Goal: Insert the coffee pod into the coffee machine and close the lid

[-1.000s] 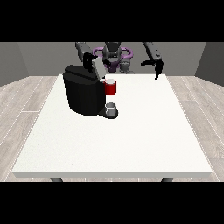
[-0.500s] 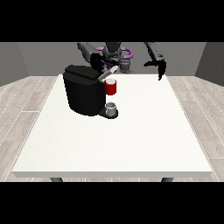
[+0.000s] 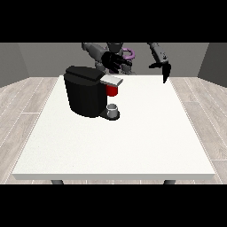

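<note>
The black coffee machine [image 3: 86, 92] stands on the left half of the white table [image 3: 133, 142]. Its grey lid [image 3: 111, 80] lies flat over a red thing at the machine [image 3: 112, 91]. A small grey thing [image 3: 113, 109] sits on the machine's base, under the red thing. The hand at the view's left [image 3: 114, 61] hovers above and behind the lid with its fingers spread, touching nothing. The hand at the view's right [image 3: 163, 69] hangs over the table's far edge, fingers pointing down, and holds nothing.
The robot's torso [image 3: 116, 48] stands behind the far table edge. White tabletop stretches in front of and to the right of the machine. Wood-pattern floor surrounds the table.
The hand at the view's left has moved rightward from over the machine's top to above the lid. The grey lid, tilted up half a second ago, now lies flat. The other hand barely shifted.
</note>
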You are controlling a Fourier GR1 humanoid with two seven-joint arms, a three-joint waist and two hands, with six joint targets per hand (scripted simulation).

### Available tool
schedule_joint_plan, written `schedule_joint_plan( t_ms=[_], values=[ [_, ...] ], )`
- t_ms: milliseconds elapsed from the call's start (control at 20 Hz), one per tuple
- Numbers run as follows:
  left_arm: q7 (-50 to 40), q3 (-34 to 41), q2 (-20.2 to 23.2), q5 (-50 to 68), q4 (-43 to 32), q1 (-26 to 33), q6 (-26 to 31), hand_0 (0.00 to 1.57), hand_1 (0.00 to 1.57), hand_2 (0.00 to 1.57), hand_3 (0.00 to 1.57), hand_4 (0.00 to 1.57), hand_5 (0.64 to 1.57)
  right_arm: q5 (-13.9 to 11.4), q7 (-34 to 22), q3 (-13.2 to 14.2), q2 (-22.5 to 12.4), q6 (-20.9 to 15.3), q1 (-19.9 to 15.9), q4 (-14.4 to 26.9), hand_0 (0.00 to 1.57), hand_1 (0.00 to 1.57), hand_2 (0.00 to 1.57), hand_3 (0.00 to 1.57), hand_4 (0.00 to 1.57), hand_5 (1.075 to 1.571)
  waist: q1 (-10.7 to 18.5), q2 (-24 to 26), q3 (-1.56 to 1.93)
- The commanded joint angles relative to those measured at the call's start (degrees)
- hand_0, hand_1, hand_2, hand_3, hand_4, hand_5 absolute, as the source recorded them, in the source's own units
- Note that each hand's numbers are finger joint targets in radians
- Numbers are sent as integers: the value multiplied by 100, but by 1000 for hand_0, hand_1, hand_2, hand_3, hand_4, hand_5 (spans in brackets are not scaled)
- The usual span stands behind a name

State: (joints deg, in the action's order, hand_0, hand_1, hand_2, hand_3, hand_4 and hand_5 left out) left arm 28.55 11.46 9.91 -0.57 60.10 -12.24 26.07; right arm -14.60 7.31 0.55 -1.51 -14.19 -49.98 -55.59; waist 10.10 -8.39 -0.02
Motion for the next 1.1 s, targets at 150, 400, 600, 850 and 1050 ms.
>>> schedule_joint_plan(
  t_ms=[150,400,600,850,1050],
  values=[
    [204,9,71,71,-225,-142,163,0,0,0,0,398,1571,-265,108,-130,60,-43,-528,197,0,0,0,0,383,1571,153,-119,1],
    [209,-197,-109,-101,-266,-104,17,0,0,0,0,354,1571,-35,123,-379,148,-163,-518,208,0,0,0,0,407,1571,258,62,2],
    [84,-194,61,-41,-355,-112,250,0,0,0,0,353,1571,418,267,-954,150,-129,32,52,0,0,0,0,429,1571,344,315,3],
    [321,-384,-286,-225,-536,108,-2,0,0,0,0,168,1571,464,529,-1704,151,204,542,-34,0,0,0,0,527,1571,216,391,3],
    [501,-253,-235,-203,-731,132,-93,0,0,0,0,168,1571,1241,1203,-2502,151,560,1580,-735,0,0,0,0,461,1571,5,551,6]
  ],
)
